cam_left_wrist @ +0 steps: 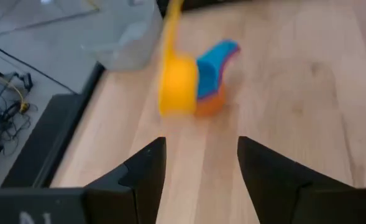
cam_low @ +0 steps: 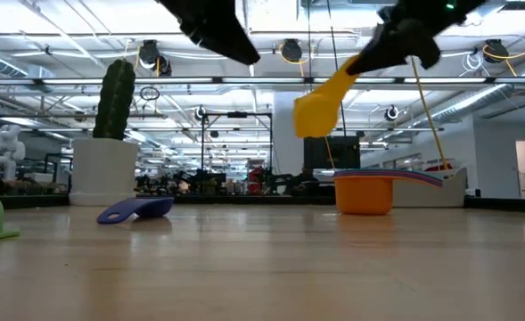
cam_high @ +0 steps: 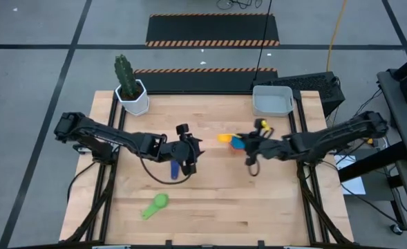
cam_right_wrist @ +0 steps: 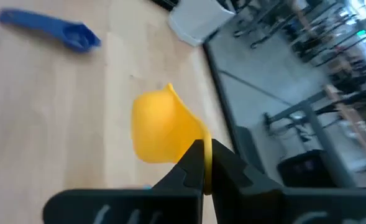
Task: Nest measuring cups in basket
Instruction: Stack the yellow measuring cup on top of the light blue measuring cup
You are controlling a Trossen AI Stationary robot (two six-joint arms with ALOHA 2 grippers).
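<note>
The desk [cam_high: 210, 207] is made of light wood boards and is sitting on a grey floor with orange and black striped mats behind it. A big room with bright ceiling lights is showing past the desk in the low view. The right end effector [cam_right_wrist: 202, 163] is pinching the handle of the yellow cup [cam_right_wrist: 161, 132] and holding it up in the air. The left end effector [cam_left_wrist: 201, 162] is hanging with its fingers spread apart. The dark blue cup [cam_high: 174, 169] and green cup [cam_high: 155, 205] are lying on the wood. The orange cup [cam_low: 365, 194] is sitting near the grey basket [cam_high: 272, 100], with other cups inside it. A cactus pot [cam_high: 132, 97] is standing at the back corner
</note>
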